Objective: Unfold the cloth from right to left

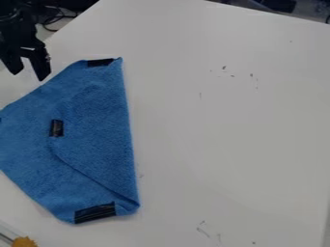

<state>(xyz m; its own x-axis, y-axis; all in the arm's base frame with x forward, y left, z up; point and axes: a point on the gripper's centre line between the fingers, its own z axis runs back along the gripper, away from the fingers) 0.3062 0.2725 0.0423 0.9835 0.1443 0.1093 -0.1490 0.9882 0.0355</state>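
Note:
A blue cloth (97,111) lies on the left part of the white table, its straight folded edge running down its right side. Black tape marks its top corner, its bottom corner and the tip of a flap folded over onto its middle. At the upper left, my gripper (28,76) hangs above and left of the cloth's top corner, apart from it. Its two fingers are spread, with nothing between them.
The white table (232,125) extends to the right of the cloth, with small dark marks on it. In the bottom left corner are an orange-yellow object (24,241) and a thin rod. Dark cables lie beyond the table's upper left edge.

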